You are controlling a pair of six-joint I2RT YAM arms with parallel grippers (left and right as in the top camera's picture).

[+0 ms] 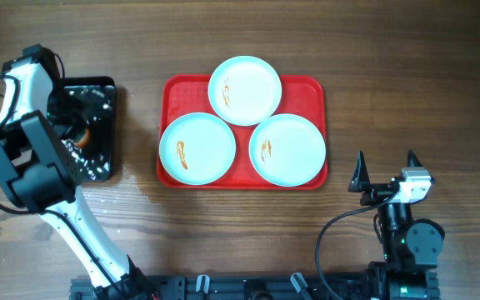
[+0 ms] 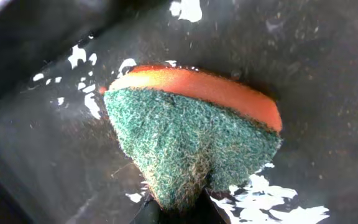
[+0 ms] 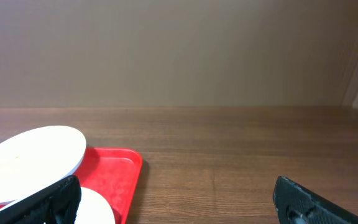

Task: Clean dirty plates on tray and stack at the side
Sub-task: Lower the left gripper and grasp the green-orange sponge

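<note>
Left gripper (image 1: 68,140) is pressed together on a sponge (image 2: 191,143) with a green scouring face and an orange foam layer. It pinches the sponge's lower tip. The left wrist view shows the pad bunched into a wedge at the pinch. The sponge is inside the small glossy black tray (image 1: 98,87) at the upper left of the overhead frame. White flecks are scattered over that tray's floor; can't tell whether they're water or foam. From above, the left arm covers much of the black tray, and only a sliver of orange shows past the wrist.

Right gripper (image 1: 386,158) is spread wide with nothing between its fingers. It sits over the bare brown wooden table (image 1: 407,75) at the lower right of the overhead frame, near the red tray's lower right corner but not touching it.

The large red rectangular plastic tray (image 1: 170,88) is at centre frame. Three round pale blue-white shallow plates sit on it in a triangle:
- Top plate (image 1: 244,90) is at the tray's upper edge and pokes slightly past the rim.
- Lower-left plate (image 1: 202,150).
- Lower-right plate (image 1: 294,152).

The top plate overlaps the rims of both lower plates, and the right wrist view shows it sitting tilted on them. The two lower plates sit just beside each other at mid-tray. Each plate has a small orange-brown smear left of its centre. No plates are on the table outside the tray.
</note>
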